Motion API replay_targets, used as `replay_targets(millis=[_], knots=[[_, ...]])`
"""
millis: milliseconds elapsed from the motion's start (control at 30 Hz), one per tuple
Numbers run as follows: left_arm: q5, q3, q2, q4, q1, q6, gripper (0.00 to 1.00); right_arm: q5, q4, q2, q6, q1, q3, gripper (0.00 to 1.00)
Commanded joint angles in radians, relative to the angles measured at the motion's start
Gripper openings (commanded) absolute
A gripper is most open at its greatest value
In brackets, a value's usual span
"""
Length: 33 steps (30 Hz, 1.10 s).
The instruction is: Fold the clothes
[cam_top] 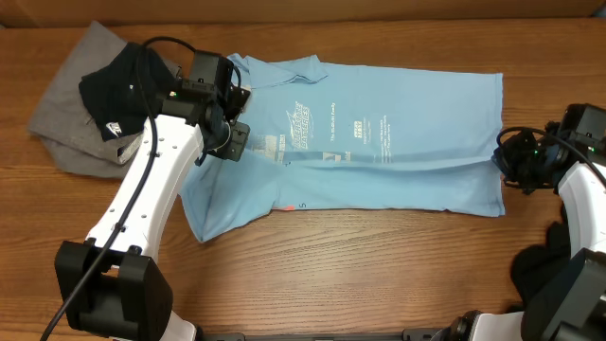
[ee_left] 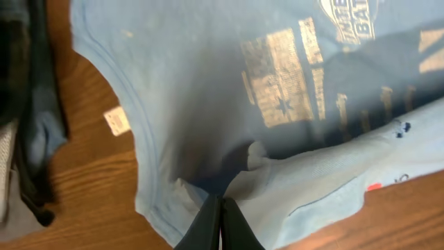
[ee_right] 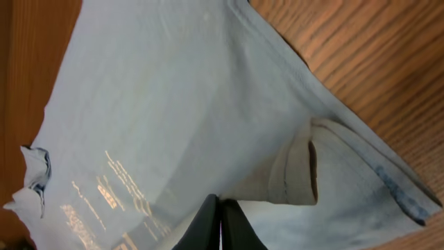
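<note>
The light blue T-shirt [cam_top: 398,142] lies spread across the table, white chest print up, with a lengthwise fold running along its lower half. My left gripper [cam_top: 235,144] sits over the shirt's left part. In the left wrist view its jaws [ee_left: 220,203] are shut, pinching a raised fold of the blue fabric [ee_left: 208,104]. My right gripper [cam_top: 502,163] is at the shirt's right edge. In the right wrist view its jaws [ee_right: 220,203] are shut on the blue cloth [ee_right: 173,104] beside a turned-over hem.
A black T-shirt [cam_top: 118,85] lies on a grey one [cam_top: 66,133] at the back left, close to the left arm. The black cloth also shows in the left wrist view [ee_left: 35,125]. Bare wooden table [cam_top: 379,275] runs along the front.
</note>
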Motion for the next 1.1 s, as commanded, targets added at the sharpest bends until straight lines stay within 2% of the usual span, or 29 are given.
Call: replay_targets(millis=[0,267,300,367,400,500,600,667,767,900,967,1067], knots=[[-0.043,0.017,-0.006,0.024,-0.008,0.028,0.04,0.017,0.030,0.002,0.019,-0.001,0.020,0.04],[-0.027,0.017,-0.005,0.043,-0.008,0.027,0.09,0.017,0.048,0.002,0.018,-0.001,0.020,0.04],[-0.026,0.017,-0.005,0.045,-0.008,0.027,0.15,0.016,0.051,0.002,0.019,-0.001,0.020,0.08],[-0.017,0.017,-0.005,0.045,-0.008,0.027,0.39,0.017,0.057,0.002,0.017,-0.001,0.020,0.45],[-0.017,0.017,-0.005,0.043,-0.008,0.027,0.45,0.016,0.056,0.002,0.017,-0.001,0.020,0.53],[-0.037,0.017,-0.005,0.021,-0.005,0.026,0.52,0.016,0.047,0.001,0.017,-0.004,0.021,0.57],[-0.030,0.017,-0.005,-0.022,0.007,0.002,0.60,0.016,0.019,0.001,0.014,-0.004,0.021,0.65],[0.028,0.016,-0.004,-0.034,0.009,0.002,0.64,0.016,-0.003,0.001,0.014,-0.004,0.021,0.67],[0.138,0.012,0.014,-0.033,0.006,0.040,0.65,-0.017,-0.037,0.001,-0.019,-0.002,0.021,0.68],[0.188,-0.004,0.086,0.003,-0.006,0.042,0.65,-0.074,-0.076,0.001,-0.092,0.002,0.021,0.68],[0.240,-0.004,0.140,0.025,-0.013,0.042,0.63,-0.073,-0.099,0.001,-0.092,0.002,0.021,0.68],[0.289,-0.004,0.220,0.061,-0.032,0.041,0.54,-0.073,-0.117,0.001,-0.092,0.002,0.021,0.68]])
